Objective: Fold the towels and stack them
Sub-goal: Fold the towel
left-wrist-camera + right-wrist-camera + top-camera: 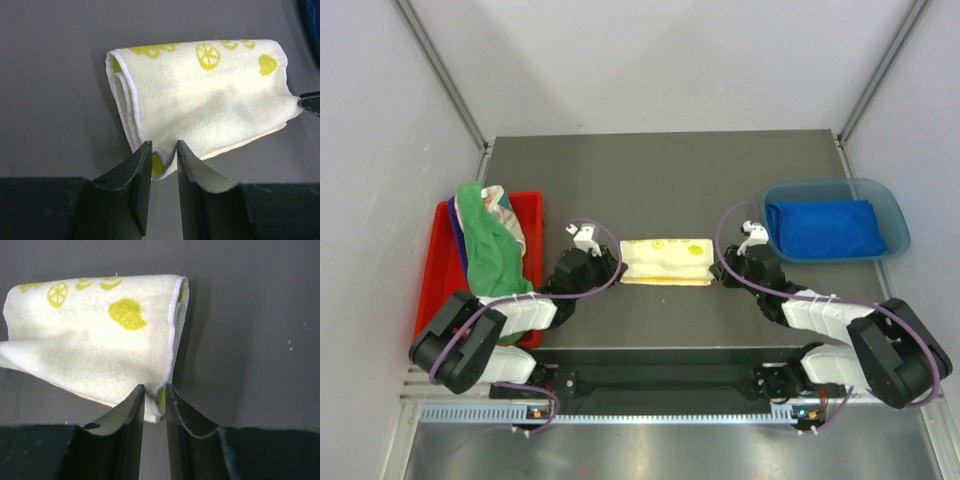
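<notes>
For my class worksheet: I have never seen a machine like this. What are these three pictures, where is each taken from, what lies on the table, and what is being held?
It is two robot arms bolted at the near edge of a dark table. The wide picture looks down from above; the other two come from cameras on each wrist. The left gripper and right gripper each pinch one end of a folded pale yellow towel. A red tray holds crumpled towels; a blue bin holds a folded blue towel.
</notes>
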Controlling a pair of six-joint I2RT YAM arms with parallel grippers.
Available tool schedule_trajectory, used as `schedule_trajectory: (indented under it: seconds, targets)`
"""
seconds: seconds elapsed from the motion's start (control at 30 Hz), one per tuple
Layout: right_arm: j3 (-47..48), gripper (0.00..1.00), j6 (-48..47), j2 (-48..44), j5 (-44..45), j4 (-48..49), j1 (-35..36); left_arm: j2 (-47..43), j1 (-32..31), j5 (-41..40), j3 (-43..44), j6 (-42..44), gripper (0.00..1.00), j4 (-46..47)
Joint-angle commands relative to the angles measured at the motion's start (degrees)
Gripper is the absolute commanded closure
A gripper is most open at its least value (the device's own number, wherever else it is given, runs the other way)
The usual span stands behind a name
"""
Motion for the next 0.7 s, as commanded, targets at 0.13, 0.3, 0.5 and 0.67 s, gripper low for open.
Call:
schedule_trajectory:
  seconds: [0.13,0.3,0.5,0.67]
  targets:
    - [1.2,0.72,1.3,-8.5,1.5,-4.5,1.2,-10.3,-0.2,-5.7,0.5,-0.7,0.66,-7.4]
    - [3.7,0.71,2.3,-13.2,4.0,-13.2,1.8,-16.6,-0.2,-10.8,5.5,-1.1,0.66,-21.4]
    - [10.4,0.72,3.2,-8.5,5.4,-14.5,5.0,-9.9,-0.9,-3.9,13.6,-2.3,0.73,-22.1]
    - [12.8,0.76,5.3,1.2,4.5,-11.5,6.8,1.0,-2.0,-0.5,16.5,-5.6,0.78,-18.8]
